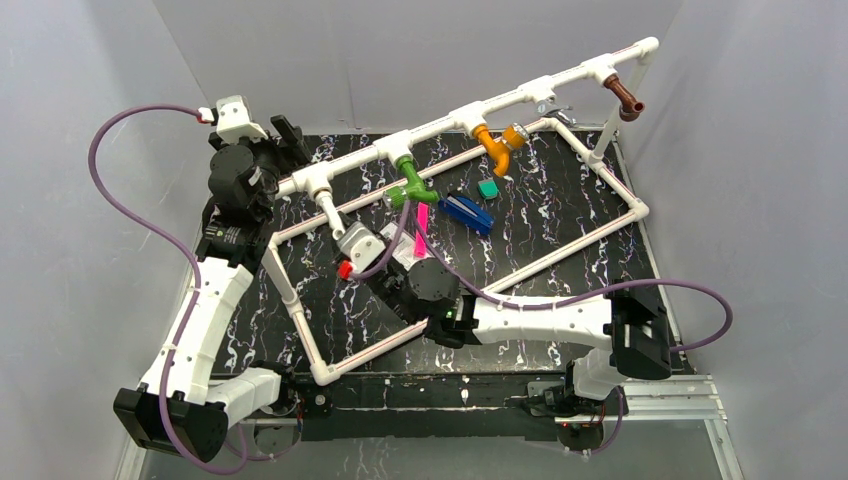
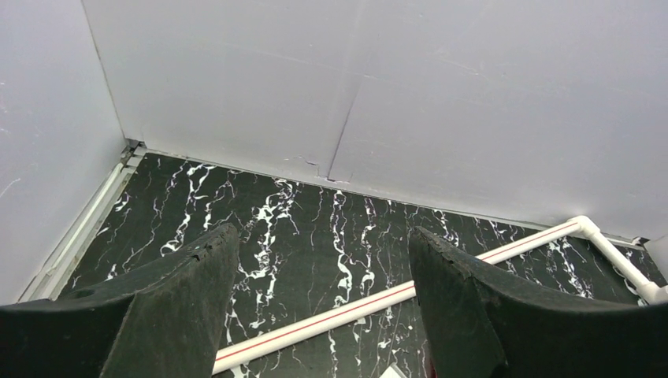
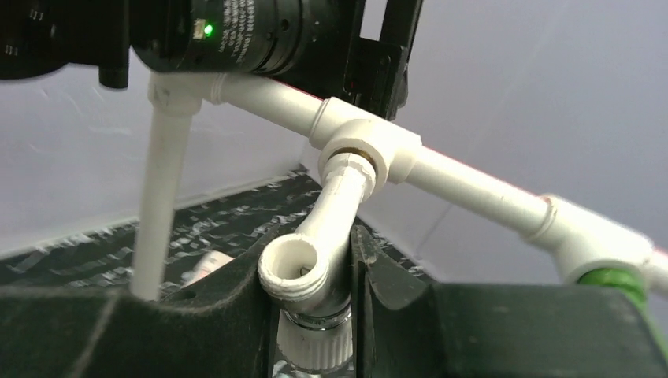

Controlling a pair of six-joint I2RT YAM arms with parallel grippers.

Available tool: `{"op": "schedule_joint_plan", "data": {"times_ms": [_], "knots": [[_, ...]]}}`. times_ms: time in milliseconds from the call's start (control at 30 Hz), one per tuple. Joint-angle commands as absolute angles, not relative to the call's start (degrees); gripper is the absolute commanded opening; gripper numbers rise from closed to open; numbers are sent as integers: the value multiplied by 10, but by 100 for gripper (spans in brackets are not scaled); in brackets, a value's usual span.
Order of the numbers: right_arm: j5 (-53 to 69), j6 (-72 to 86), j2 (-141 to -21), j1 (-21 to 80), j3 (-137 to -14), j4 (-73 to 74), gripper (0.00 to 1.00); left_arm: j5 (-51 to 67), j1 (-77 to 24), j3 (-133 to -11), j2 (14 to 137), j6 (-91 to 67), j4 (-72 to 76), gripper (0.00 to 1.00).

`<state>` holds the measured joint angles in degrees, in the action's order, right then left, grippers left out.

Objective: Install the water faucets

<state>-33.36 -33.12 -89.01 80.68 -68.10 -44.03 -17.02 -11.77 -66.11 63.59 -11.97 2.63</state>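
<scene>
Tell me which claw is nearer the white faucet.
Right. The right claw is clamped on the white faucet hanging from the pipe. The left claw hangs open off to the faucet's left, toward the back wall, touching nothing.

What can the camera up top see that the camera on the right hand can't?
Only the top camera shows the orange faucet, the brown faucet, and the blue piece and little green block lying on the table. Only the right hand's camera shows, up close, the white faucet with its hollow threaded end squeezed between the right hand fingers, plus a tiny green light on a black part above. Both show the white faucet hanging from the white pipe frame, the green faucet next along it, and the black marbled table.
</scene>
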Motion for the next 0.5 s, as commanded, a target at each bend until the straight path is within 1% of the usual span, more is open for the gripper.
{"op": "schedule_joint_plan", "data": {"times_ms": [0,200,333,467], "knots": [[-462,-40,-848,799,-653,-545,1,-172,-112,-586,710,-119,-167,77],[-514,185,-820,789,-633,-546,1,-169,-112,-586,712,-120,-167,77],[-535,341,-807,786,-638,-496,1,-168,-112,-586,713,-120,-167,77],[-552,457,-800,785,-646,-451,1,-166,-112,-586,714,-121,-168,77]]}}
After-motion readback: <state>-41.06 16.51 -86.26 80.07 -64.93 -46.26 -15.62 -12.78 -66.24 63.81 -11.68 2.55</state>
